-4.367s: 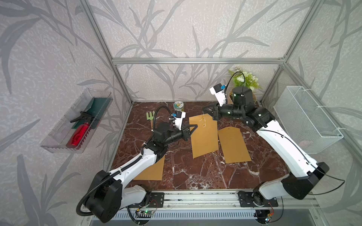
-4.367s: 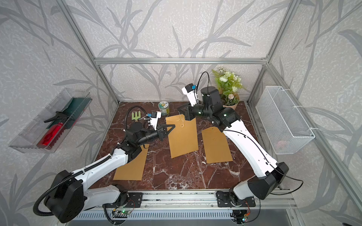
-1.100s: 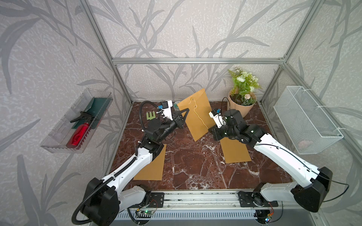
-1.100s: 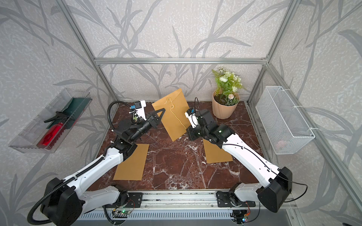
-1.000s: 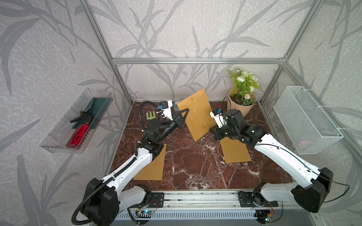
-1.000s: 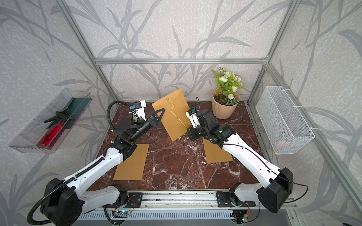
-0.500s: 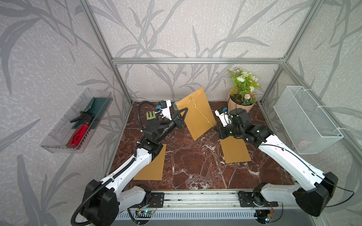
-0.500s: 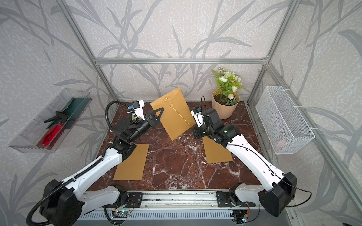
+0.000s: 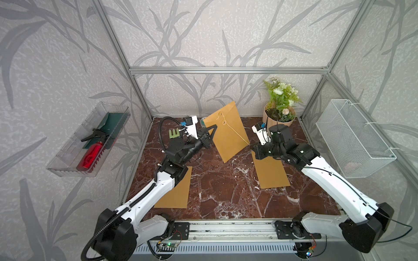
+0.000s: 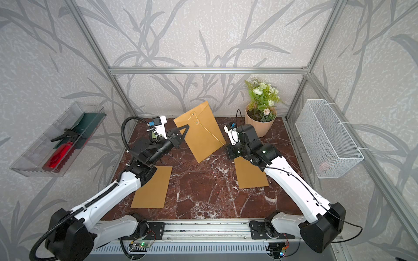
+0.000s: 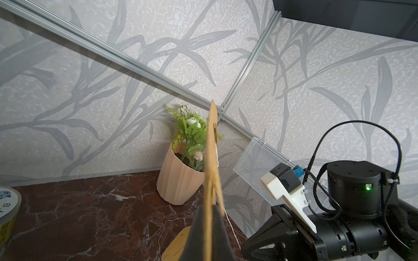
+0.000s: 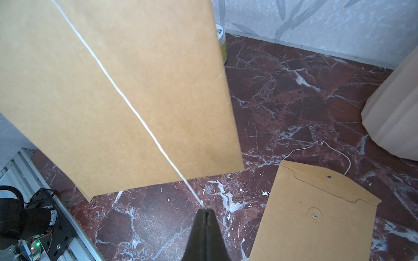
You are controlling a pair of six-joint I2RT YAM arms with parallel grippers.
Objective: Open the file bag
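1. Presently the file bag hangs tilted above the marble table, towards the back and between the two arms; one spare envelope lies flat under the right arm
2. Grip: the left gripper is clamped on the bag's edge beside the flap buttons; the right gripper is pinched tight on the white string, which runs taut from a button
3. Handling, as I judge it: light, thin kraft paper, stiff enough to hold flat but easily creased or torn; the string is fine and likely to slip, so it is best held near its end, and the bag by an edge clear of the flap
4. Writing: none seen on the bag; the tin has a printed label, unreadable
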